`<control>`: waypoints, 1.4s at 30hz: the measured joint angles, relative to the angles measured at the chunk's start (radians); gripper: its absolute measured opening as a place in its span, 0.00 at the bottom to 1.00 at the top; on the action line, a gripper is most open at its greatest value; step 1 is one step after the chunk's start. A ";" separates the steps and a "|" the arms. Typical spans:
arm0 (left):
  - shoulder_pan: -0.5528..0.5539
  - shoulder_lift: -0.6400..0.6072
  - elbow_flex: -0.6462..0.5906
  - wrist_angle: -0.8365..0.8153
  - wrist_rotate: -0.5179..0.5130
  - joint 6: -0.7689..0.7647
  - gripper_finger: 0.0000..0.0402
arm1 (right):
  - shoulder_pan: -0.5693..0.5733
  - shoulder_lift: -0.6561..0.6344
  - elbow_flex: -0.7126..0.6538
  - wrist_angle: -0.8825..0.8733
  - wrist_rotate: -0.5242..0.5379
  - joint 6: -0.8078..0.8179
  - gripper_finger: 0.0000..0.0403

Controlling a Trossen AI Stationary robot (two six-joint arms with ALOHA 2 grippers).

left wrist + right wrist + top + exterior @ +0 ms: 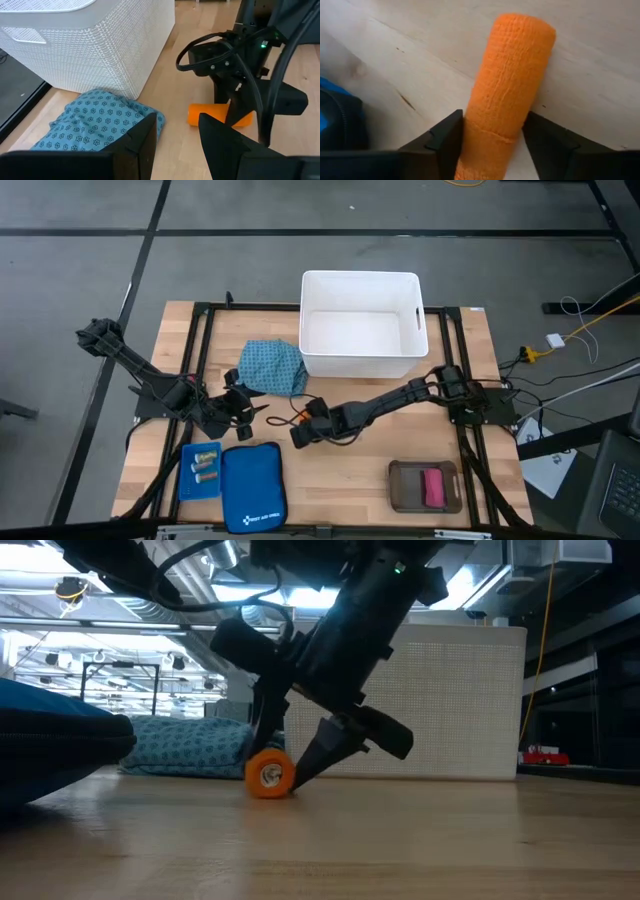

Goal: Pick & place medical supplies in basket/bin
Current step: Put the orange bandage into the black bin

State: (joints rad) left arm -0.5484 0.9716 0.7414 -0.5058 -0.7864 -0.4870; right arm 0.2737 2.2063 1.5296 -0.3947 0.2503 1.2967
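The orange cylinder (512, 75) lies on its side on the wooden table, in front of the white tub (360, 325). My right gripper (492, 145) reaches down to it, with one finger on each side, as the low view (285, 765) also shows. The teal patterned cloth bundle (275, 367) rests on the table against the tub's near left corner. My left gripper (175, 145) hovers open just near of the bundle and touches nothing. The pink block (432, 487) sits in a brown tray. The vials (205, 470) lie in a blue tray. My right gripper is closing on the orange cylinder between its two fingers near one end (490, 127). The fingers (447, 137) lie across its length, one on each side. They come slanting down from the table's right side. The cylinder (270, 774) still lies on the table.
A large blue zip pouch (252, 485) lies near the front edge, beside the vials' blue tray (185, 480). The brown tray (400, 490) stands at the front right. Bare wood lies between the pouch and the brown tray. A black frame runs around the tabletop.
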 joint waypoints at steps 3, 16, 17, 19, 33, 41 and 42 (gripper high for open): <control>0.000 0.000 0.000 0.000 0.000 0.000 0.36 | 0.000 -0.006 0.000 0.003 -0.004 -0.019 0.39; 0.000 0.000 0.000 0.000 -0.001 0.028 0.36 | 0.075 -0.088 -0.002 0.022 -0.001 -0.049 0.23; 0.000 0.000 0.000 0.000 -0.002 0.029 0.36 | 0.087 -0.105 -0.002 0.023 0.003 -0.049 0.24; 0.000 0.000 0.000 0.001 -0.005 0.037 0.36 | 0.115 -0.144 -0.002 0.013 0.029 -0.047 0.26; 0.010 0.000 0.000 0.087 -0.007 0.158 0.36 | 0.389 -0.398 0.000 -0.395 0.150 0.369 0.24; 0.042 0.000 0.000 0.106 -0.004 0.173 0.36 | 0.564 -0.417 0.000 -0.667 0.094 0.776 0.25; 0.046 0.000 0.000 0.107 0.000 0.173 0.36 | 0.586 -0.417 0.000 -0.699 0.082 0.828 0.25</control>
State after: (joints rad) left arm -0.5027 0.9716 0.7418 -0.3993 -0.7866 -0.3141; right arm 0.8601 1.7889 1.5299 -1.0933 0.3325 2.1250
